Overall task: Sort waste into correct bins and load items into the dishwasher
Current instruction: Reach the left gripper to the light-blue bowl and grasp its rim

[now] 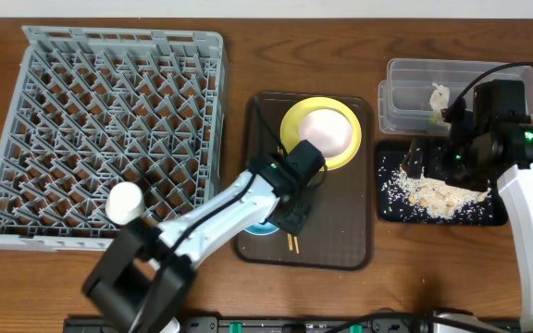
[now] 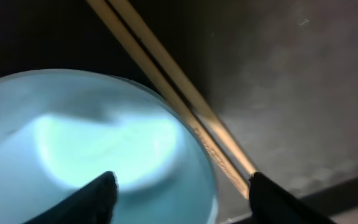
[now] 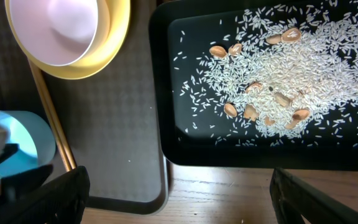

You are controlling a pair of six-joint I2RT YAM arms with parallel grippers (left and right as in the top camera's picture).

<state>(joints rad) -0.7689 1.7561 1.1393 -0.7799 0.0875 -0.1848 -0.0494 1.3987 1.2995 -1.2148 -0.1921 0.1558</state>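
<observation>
Left gripper (image 2: 182, 194): jaws apart, nothing held, straddling the blue bowl's (image 2: 98, 143) rim and the chopsticks (image 2: 185, 106) just beside it on the brown tray (image 2: 303, 81). Risk: closing here may catch bowl and sticks together, or nip one stick and flick the other away; the smooth rim may slip. Right gripper (image 3: 180, 180): jaws spread, empty, above the black tray (image 3: 161, 93) edge; a low sweep would scatter rice (image 3: 316, 56). Rack (image 1: 109, 120) lies well apart.

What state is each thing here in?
Left gripper, open, empty.
Right gripper, open, empty.
Blue bowl, upright, empty.
Cream bowl, upright on yellow plate.
Chopsticks, lying flat, side by side.
Black tray, strewn with rice scraps.
Clear tub, holding tissue.
Dish rack, one white bowl loaded.
</observation>
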